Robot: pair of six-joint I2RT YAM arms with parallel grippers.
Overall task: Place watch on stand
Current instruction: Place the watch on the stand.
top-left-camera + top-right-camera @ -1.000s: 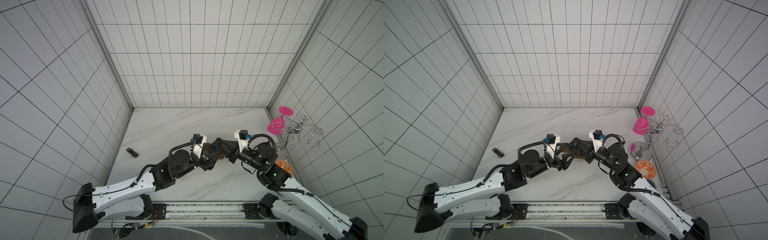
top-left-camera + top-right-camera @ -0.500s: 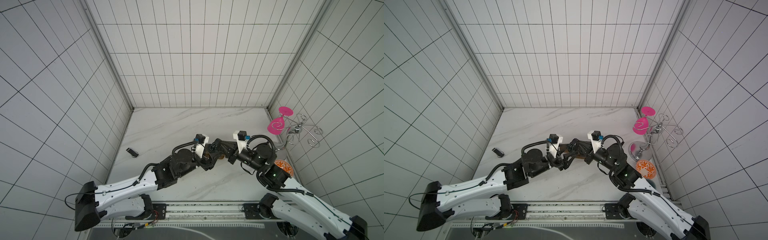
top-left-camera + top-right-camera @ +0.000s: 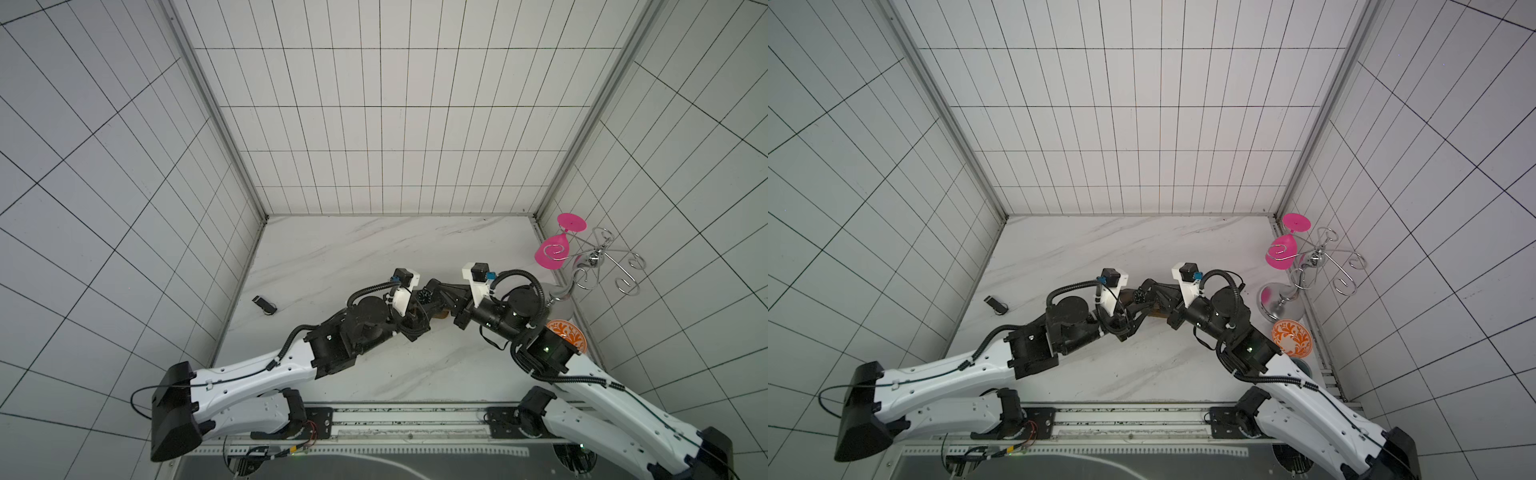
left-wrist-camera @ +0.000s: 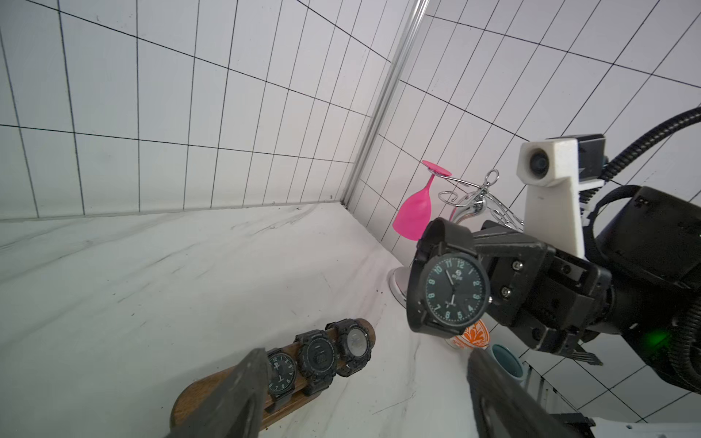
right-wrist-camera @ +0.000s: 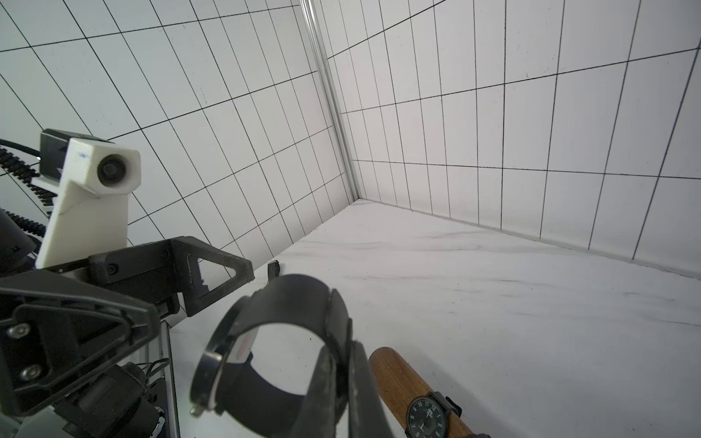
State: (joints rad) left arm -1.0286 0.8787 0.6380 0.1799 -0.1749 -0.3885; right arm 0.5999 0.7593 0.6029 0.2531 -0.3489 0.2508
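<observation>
Wooden stand [image 4: 201, 390] partly behind left tool [image 4: 366, 354]

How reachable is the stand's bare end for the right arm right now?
Probably yes. The right pincer, shut on the watch by its strap, hangs beside the stand, whose near end is bare, with nothing between them. The open left pincer sits close and may need to back off.

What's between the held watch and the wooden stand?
Nothing: in the left wrist view, only bare marble table shows between the watch in the right gripper and the stand.
</observation>
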